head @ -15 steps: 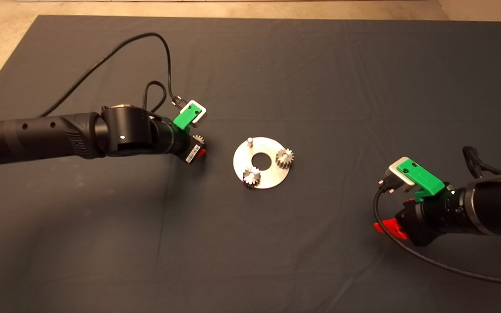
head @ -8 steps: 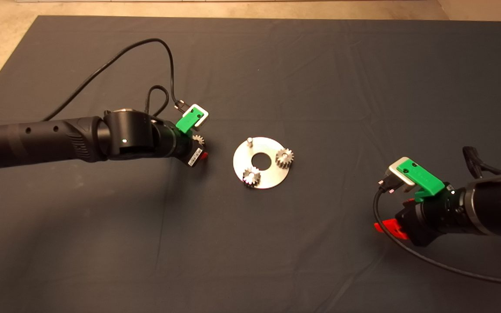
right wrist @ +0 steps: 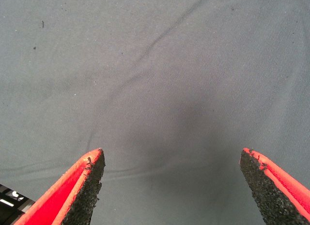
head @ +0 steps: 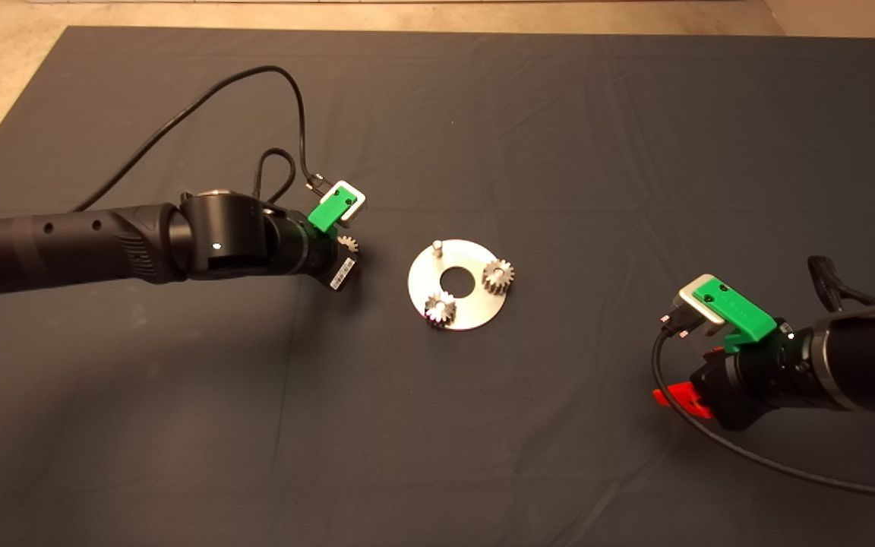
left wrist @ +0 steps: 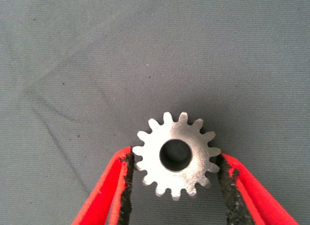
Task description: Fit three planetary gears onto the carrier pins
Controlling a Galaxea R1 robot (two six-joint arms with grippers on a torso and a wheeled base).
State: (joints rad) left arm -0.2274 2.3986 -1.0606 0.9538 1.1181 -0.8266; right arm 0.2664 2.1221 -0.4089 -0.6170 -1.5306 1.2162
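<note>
The left gripper (left wrist: 177,162) pinches the third gear (left wrist: 176,155) left of the mat's centre, beside the disc (head: 475,310) whose one bare pin (head: 436,245) awaits, so it should keep the bore level over it, while the right gripper (right wrist: 172,186) waits wide open near the right edge.

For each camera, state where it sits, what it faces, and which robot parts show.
Head view: above the mat, looking down; both arms, disc, bare pin.
Left wrist view: on the left arm, facing the mat; left claw gripping the gear.
Right wrist view: facing bare mat; right claw open.
Shared: that gear also shows from above.
</note>
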